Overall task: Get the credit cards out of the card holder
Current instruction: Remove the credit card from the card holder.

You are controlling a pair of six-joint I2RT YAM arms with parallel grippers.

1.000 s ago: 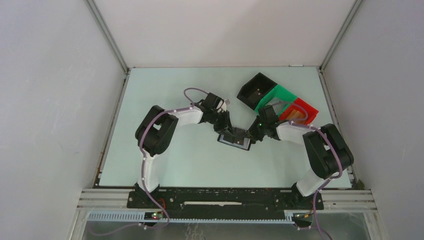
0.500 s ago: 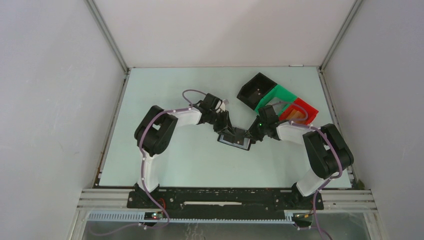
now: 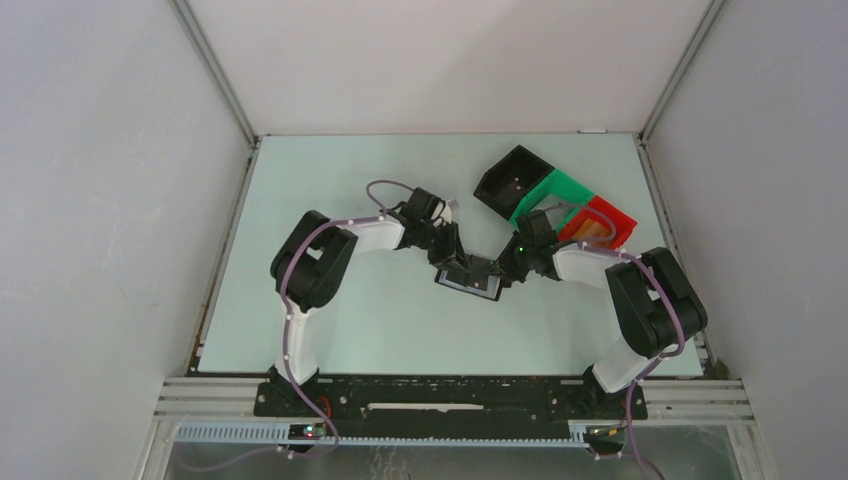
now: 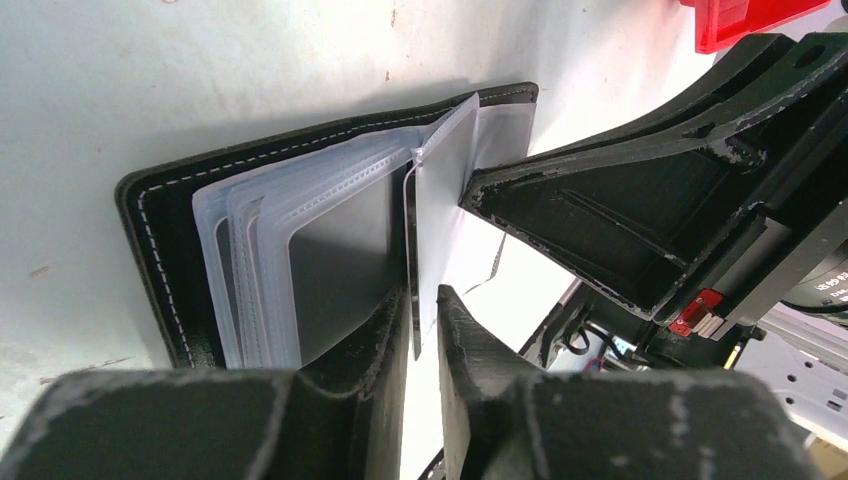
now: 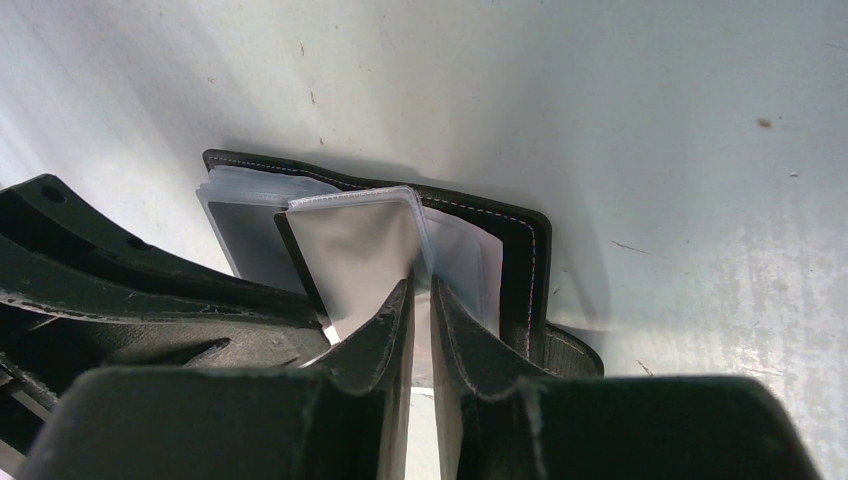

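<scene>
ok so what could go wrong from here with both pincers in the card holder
1. The right pincer pinches only a floppy plastic sleeve; pulling may lift the whole card holder or tear the sleeve.
2. The left pincer straddles a thin upright leaf right next to it, so the two could collide.

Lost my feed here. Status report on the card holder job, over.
Left gripper closing on a leaf, right gripper pinches a clear sleeve. Card holder open on table, cards inside. Nothing obstructing.
</scene>
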